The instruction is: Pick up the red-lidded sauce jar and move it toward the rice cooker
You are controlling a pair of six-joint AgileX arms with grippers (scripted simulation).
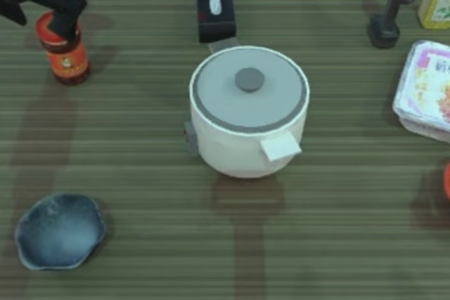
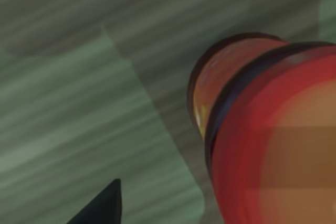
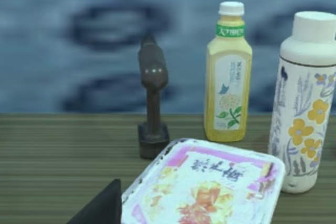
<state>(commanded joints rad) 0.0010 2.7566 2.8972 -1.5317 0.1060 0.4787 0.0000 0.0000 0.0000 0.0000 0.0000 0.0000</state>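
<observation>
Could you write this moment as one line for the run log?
left gripper: at red-lidded sauce jar, far left | rice cooker: centre | right arm: parked

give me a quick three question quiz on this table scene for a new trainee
1. True or false: the red-lidded sauce jar is already touching the rice cooker.
2. Which hand is at the jar? A) left hand B) right hand
3. Fill in: the crinkled blue-grey bowl sits at the near ____ corner of the table in the top view.

Key:
1. False. The jar stands at the far left, well apart from the cooker in the middle.
2. A. The left hand is at the jar's lid; the right hand is out of the top view.
3. Left.
</observation>
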